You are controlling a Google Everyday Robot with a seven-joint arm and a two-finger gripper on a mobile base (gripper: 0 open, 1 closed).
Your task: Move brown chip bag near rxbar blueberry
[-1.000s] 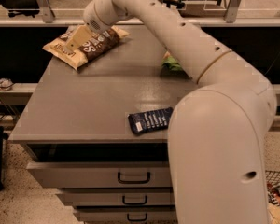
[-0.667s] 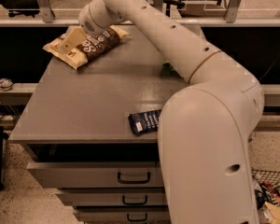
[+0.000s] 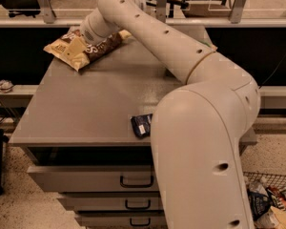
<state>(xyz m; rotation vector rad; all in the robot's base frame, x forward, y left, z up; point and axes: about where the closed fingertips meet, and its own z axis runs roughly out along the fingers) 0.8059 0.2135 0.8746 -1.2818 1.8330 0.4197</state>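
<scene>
The brown chip bag (image 3: 97,46) lies at the far left corner of the grey cabinet top (image 3: 86,109), dark brown in the middle with cream ends. My gripper (image 3: 77,47) is down on the bag's left half, with the wrist right above it. The rxbar blueberry (image 3: 142,125) lies near the front edge of the top, dark blue with a white patch. Its right part is hidden behind my arm (image 3: 200,128). The bag and the bar are far apart.
The cabinet has drawers with dark handles (image 3: 137,180) below the top. A wire basket of packets (image 3: 271,199) stands on the floor at the lower right. A rail and glass partition (image 3: 43,20) run behind the cabinet. My arm hides the right half of the top.
My arm has swung left and closer to the camera, now hiding the green bag and part of the bar. The gripper stays on the brown chip bag, which has barely moved.
</scene>
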